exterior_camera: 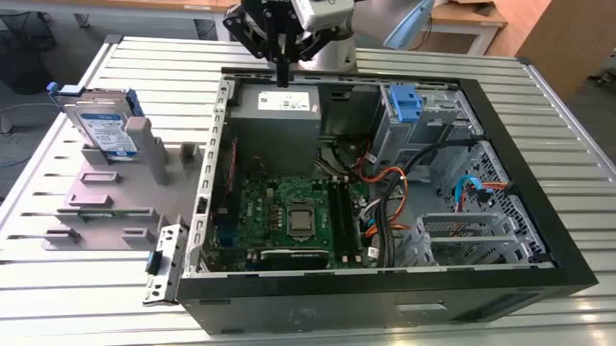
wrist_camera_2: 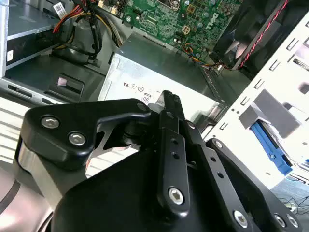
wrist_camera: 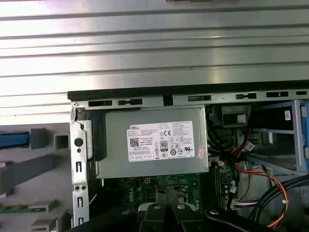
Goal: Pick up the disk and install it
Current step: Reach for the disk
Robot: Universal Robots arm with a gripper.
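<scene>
An open computer case point(exterior_camera: 385, 285) lies on a slatted aluminium table point(exterior_camera: 58, 295). Outside it, to the exterior view's left, the disk point(exterior_camera: 104, 130) stands on edge in a grey fixture point(exterior_camera: 106, 194), its long axis near upright, label facing the camera and blue rail on top. Farthest back, the gripper point(exterior_camera: 282, 72) hangs over the power supply point(exterior_camera: 274, 108), fingers together and empty, well apart from the disk. The pickup looks not yet begun; it calls for crossing to the fixture with the fingers parted.
</scene>
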